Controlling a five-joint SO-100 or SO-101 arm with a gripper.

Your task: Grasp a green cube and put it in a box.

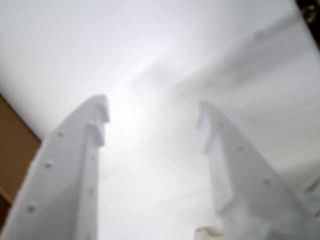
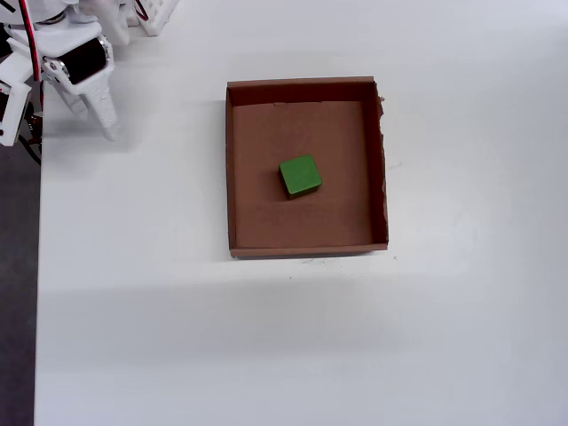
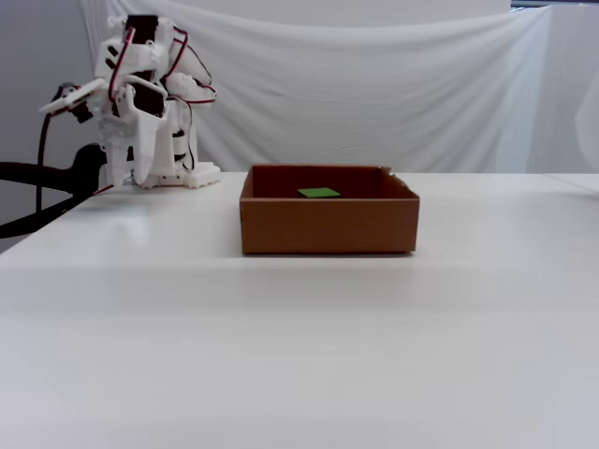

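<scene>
No readable text, label, brand or number shows in any view.

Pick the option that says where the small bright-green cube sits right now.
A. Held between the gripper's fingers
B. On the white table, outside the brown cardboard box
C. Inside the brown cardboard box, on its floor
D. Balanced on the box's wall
C: the overhead view shows the small bright-green cube resting on the floor of the shallow brown cardboard box, near its middle, clear of the walls, while the gripper is open and empty.
</scene>
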